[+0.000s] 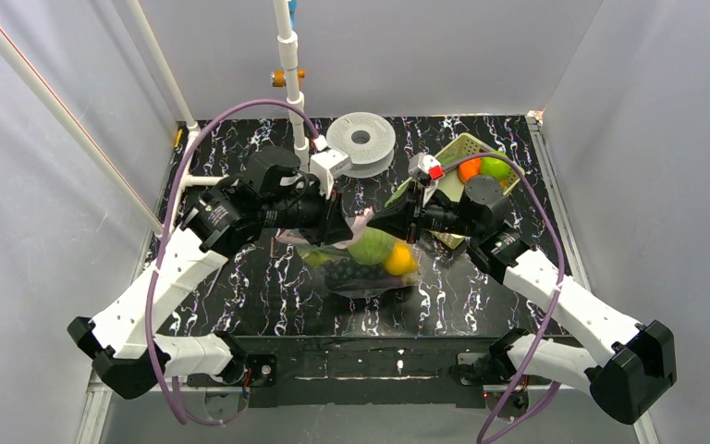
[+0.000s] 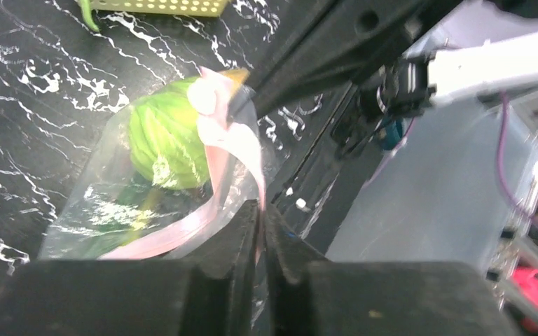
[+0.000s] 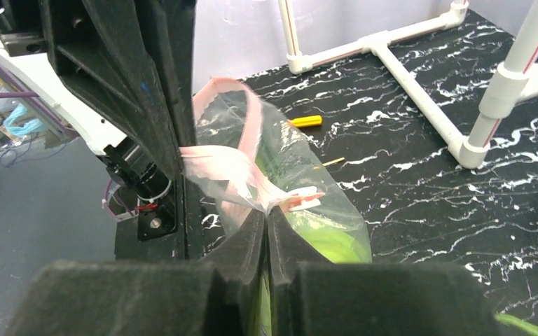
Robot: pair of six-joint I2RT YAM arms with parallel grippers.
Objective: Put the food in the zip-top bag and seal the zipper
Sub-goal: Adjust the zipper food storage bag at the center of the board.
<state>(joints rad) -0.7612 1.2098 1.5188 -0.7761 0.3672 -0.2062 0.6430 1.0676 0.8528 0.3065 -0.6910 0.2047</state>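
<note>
Centre of the top view: the zip-top bag (image 1: 362, 277) holds the food (image 1: 374, 248). The left end effector (image 2: 261, 231) and right end effector (image 3: 267, 224) are both clamped on its zipper (image 2: 232, 143). The strip looks twisted, so it could slip free or seal crooked.

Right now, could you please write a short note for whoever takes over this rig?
Left fingers: shut on the zipper.
Right fingers: shut on the zipper too, further along.
Bag: mid-table between the arms, mouth held up, food inside.
Done: food visible in the bag.
Left: the mouth gapes between the two pinches; press the zipper closed along its whole width.
</note>
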